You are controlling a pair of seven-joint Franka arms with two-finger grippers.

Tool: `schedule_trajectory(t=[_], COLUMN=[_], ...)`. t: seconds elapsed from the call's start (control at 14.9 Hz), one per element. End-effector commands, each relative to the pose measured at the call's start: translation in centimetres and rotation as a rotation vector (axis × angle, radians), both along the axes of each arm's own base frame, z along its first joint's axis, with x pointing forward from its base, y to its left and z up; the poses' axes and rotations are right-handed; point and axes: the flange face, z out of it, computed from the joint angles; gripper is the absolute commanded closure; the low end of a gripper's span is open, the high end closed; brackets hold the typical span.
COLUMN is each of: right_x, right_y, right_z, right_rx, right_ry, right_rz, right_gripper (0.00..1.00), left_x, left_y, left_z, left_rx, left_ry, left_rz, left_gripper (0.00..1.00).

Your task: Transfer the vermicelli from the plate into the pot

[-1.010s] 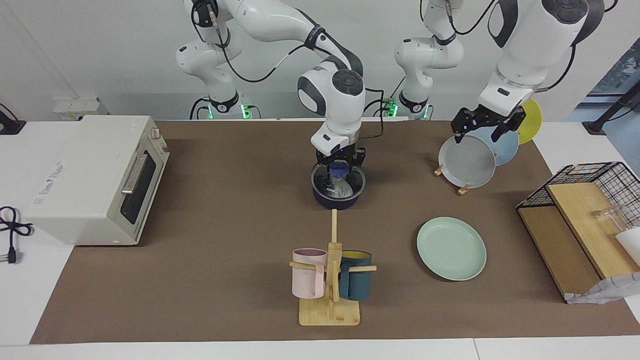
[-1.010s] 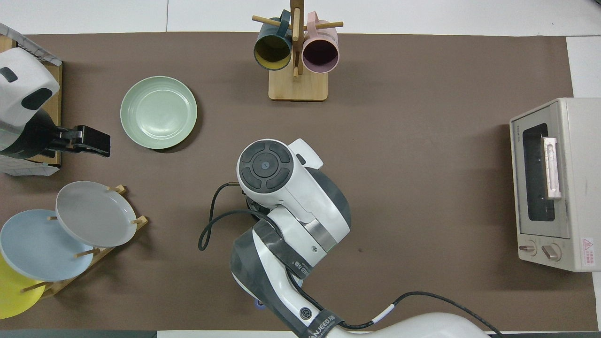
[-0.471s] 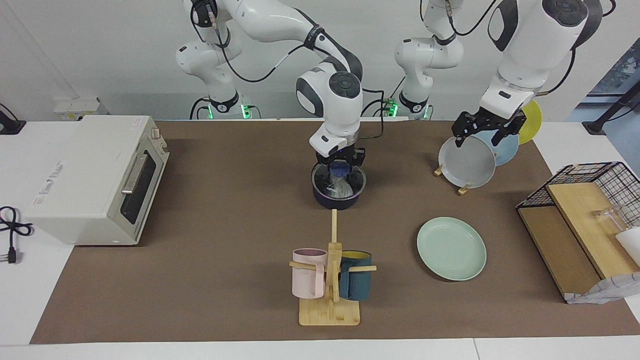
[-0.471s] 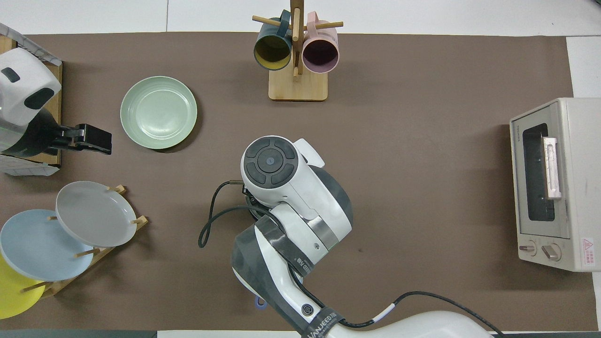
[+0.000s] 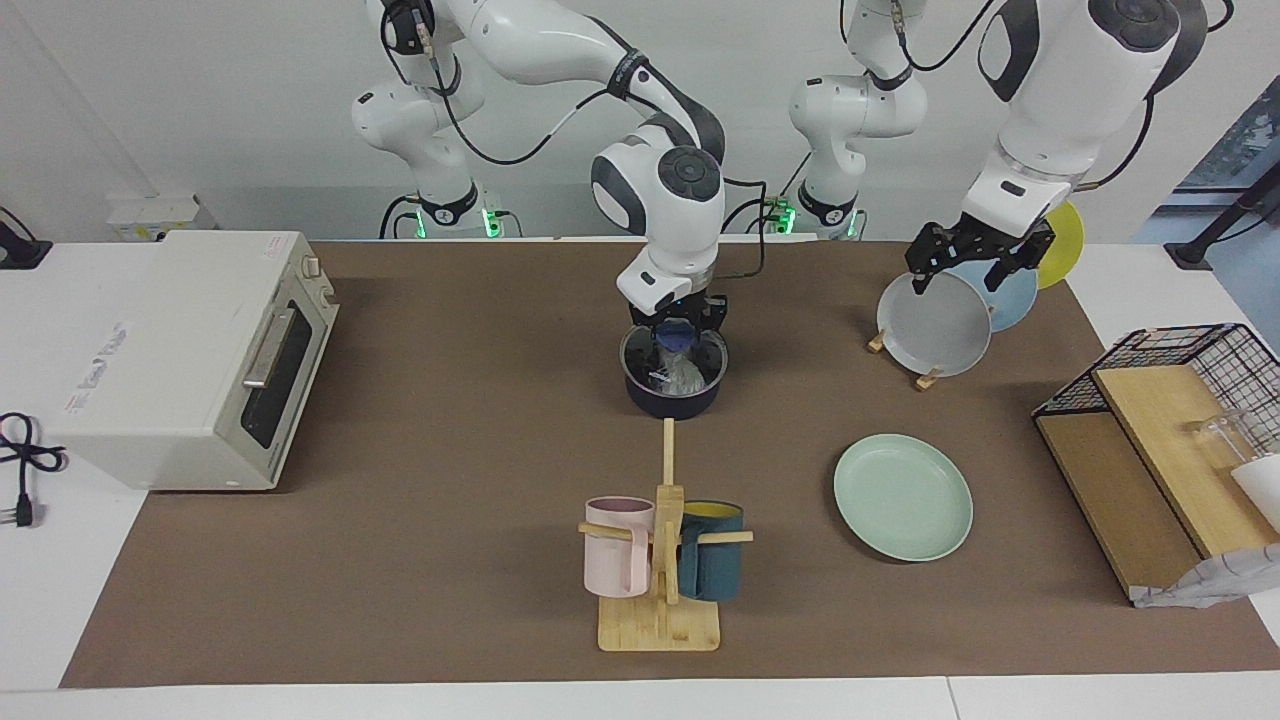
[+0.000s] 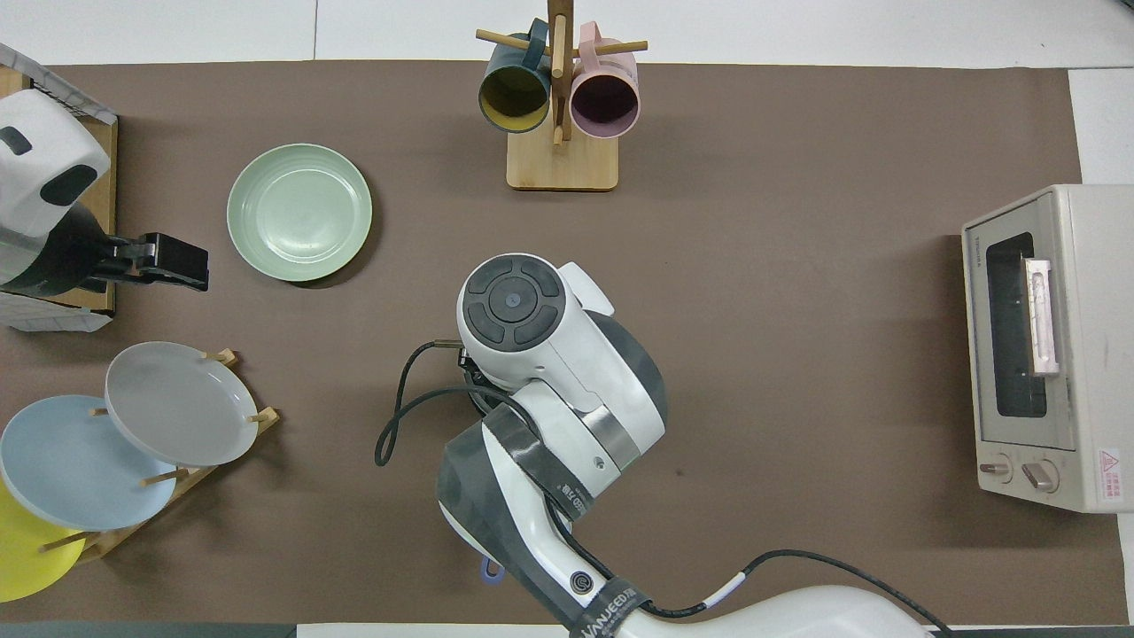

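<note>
The dark pot stands mid-table, near the robots. A round glass lid with a blue knob lies over its mouth. The whitish vermicelli shows through the glass, inside the pot. My right gripper is straight above the pot, shut on the lid's knob. In the overhead view the right arm hides the pot. The mint-green plate lies bare, farther from the robots and toward the left arm's end; it also shows in the overhead view. My left gripper hangs open high up near the mint-green plate.
A rack holds grey, light-blue and yellow plates upright. A wooden mug tree with a pink and a teal mug stands farther out. A toaster oven sits at the right arm's end, a wire basket at the left arm's end.
My right gripper with the lid has shifted slightly toward the robots over the pot. My left gripper has stayed almost still near the mint-green plate.
</note>
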Motion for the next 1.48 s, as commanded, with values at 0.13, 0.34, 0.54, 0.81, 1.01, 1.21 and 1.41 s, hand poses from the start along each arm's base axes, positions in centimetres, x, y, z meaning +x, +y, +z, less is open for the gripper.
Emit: schedule_trajectory(t=[0.13, 0.34, 0.54, 0.81, 1.01, 1.21, 1.41], right_x=[0.8, 1.0, 1.0, 0.5, 0.5, 0.6, 0.4], right_y=[-1.0, -1.0, -0.8, 0.0, -0.2, -0.2, 0.0], right_z=[0.6, 1.0, 0.9, 0.7, 0.4, -0.4, -0.7], right_rx=[0.019, 0.039, 0.061, 0.062, 0.054, 0.052, 0.045], right_ry=[0.044, 0.039, 0.05, 0.043, 0.046, 0.036, 0.033], right_rz=[-0.059, -0.068, -0.081, -0.09, -0.09, -0.087, -0.079], right_gripper=[0.66, 0.66, 0.66, 0.66, 0.65, 0.65, 0.54], left_x=[-0.6, -0.6, -0.7, -0.7, -0.6, -0.6, -0.5], left_y=[0.1, 0.1, 0.2, 0.3, 0.3, 0.3, 1.1], left_z=[0.1, 0.2, 0.2, 0.3, 0.2, 0.3, 0.3], left_rx=[-0.045, -0.045, -0.045, -0.045, -0.045, -0.044, -0.043], left_ry=[-0.009, -0.01, -0.007, -0.007, -0.004, -0.004, -0.005], left_rz=[0.013, 0.01, 0.004, 0.007, 0.008, 0.01, 0.02], left_gripper=[0.0, 0.0, 0.0, 0.0, 0.0, 0.0, 0.0])
